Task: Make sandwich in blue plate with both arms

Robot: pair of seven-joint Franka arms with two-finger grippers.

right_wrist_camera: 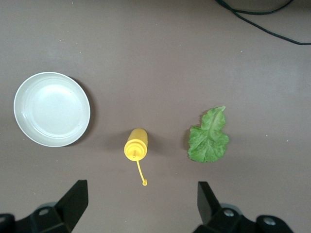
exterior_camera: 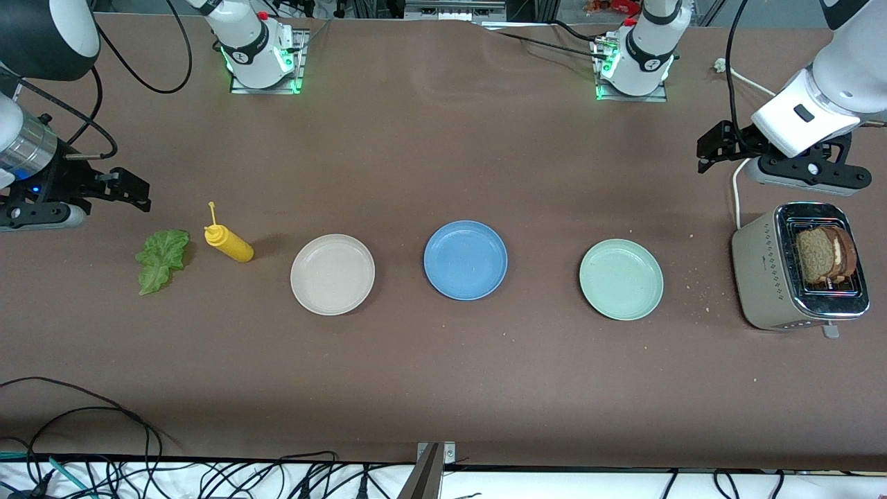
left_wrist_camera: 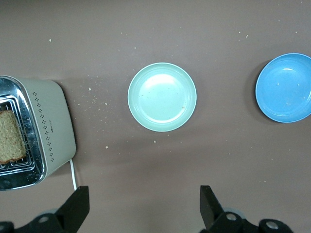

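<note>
Nearest the camera, three plates are sitting in a row on the tabletop (exterior_camera: pixel 443 388): beige plate (exterior_camera: pixel 332 274), blue plate (exterior_camera: pixel 465 260), pale green plate (exterior_camera: pixel 621 279). Both pincers are hanging wide open and holding nothing, well apart from the blue plate: the left pincer (left_wrist_camera: pixel 144 206) near the toaster (exterior_camera: pixel 762 277) holding upright bread slices (exterior_camera: pixel 824 254), the right pincer (right_wrist_camera: pixel 141 204) near the lettuce leaf (exterior_camera: pixel 162 259) and mustard bottle (exterior_camera: pixel 229 243), whose nozzle is pointing toward the robots' bases
</note>
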